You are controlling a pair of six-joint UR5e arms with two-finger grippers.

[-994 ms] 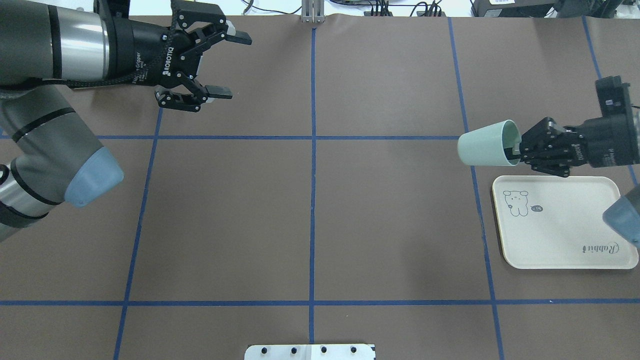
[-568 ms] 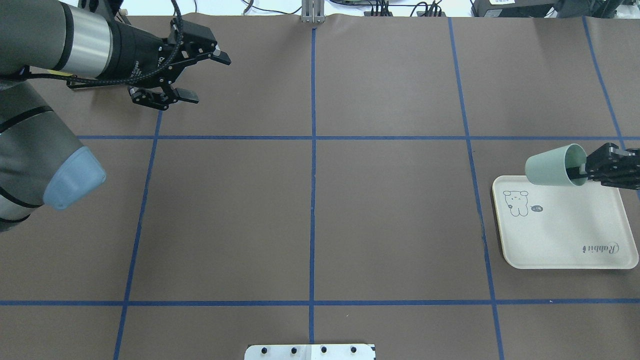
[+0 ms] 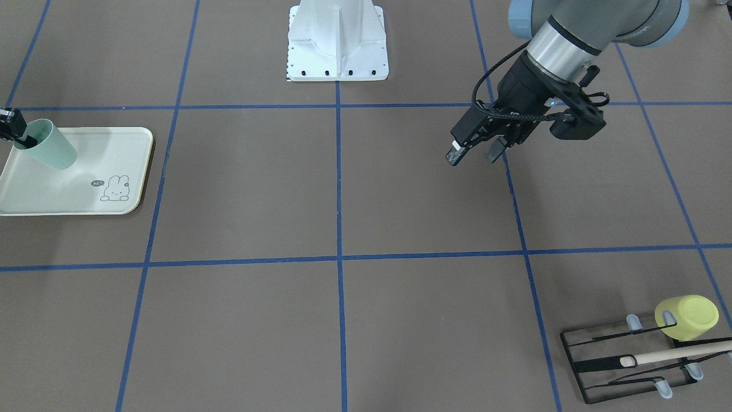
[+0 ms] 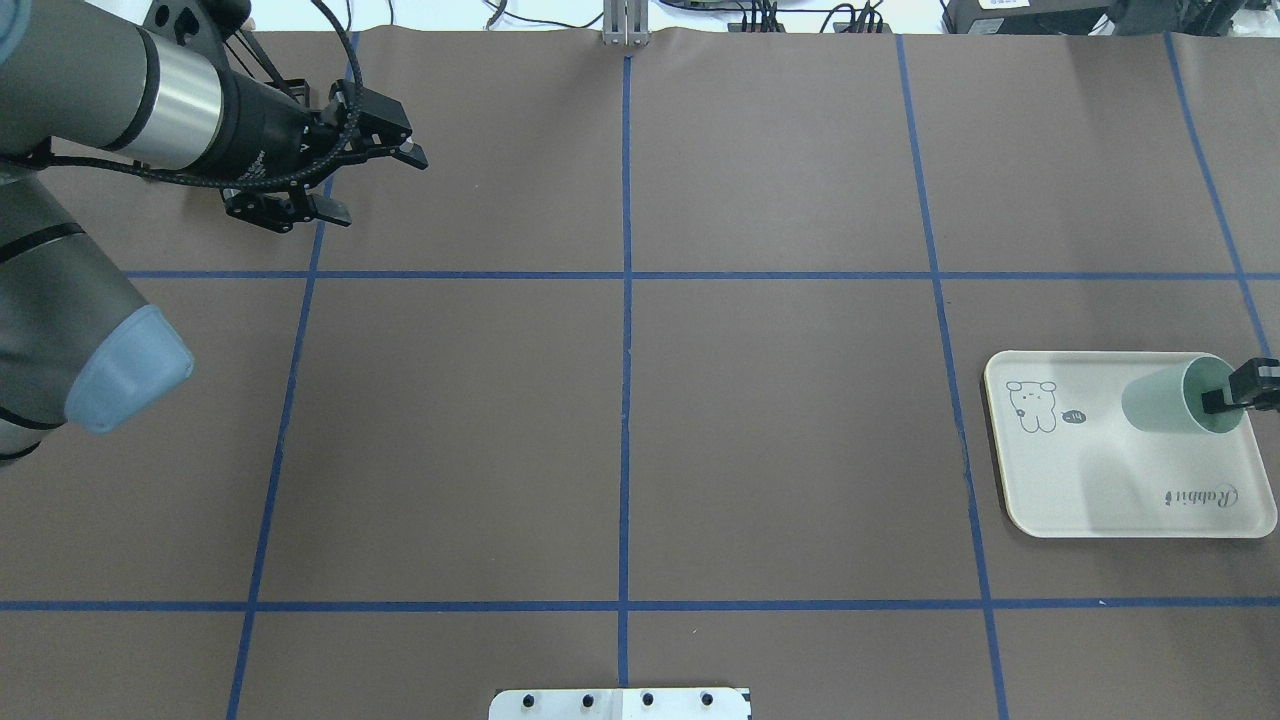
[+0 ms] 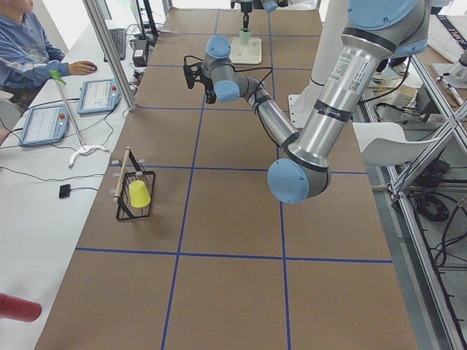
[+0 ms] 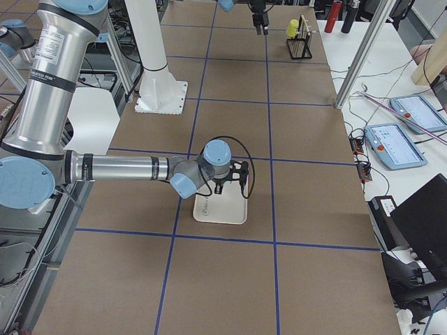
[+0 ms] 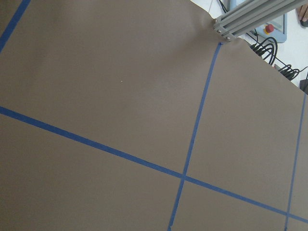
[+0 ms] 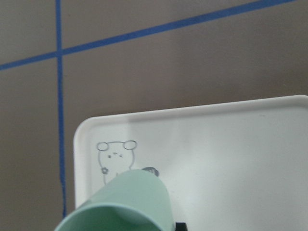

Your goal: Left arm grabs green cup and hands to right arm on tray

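Observation:
The pale mint green cup hangs tilted over the far right part of the cream tray, mouth toward the right arm. My right gripper is shut on its rim, one finger inside the mouth. The front-facing view shows the green cup over the tray, and the right wrist view shows the cup above the bunny drawing on the tray. Whether the cup touches the tray I cannot tell. My left gripper is open and empty at the far left of the table; in the front-facing view the left gripper hovers above a blue tape line.
A black wire rack at the left arm's far corner holds a yellow-green cup and a wooden stick. The white robot base stands mid-table. A seated person is beside the table. Blue tape lines grid the brown surface.
My right gripper carried the green cup right and nearer the robot, from beyond the tray's far edge to over the tray. The open left gripper drew back further left.

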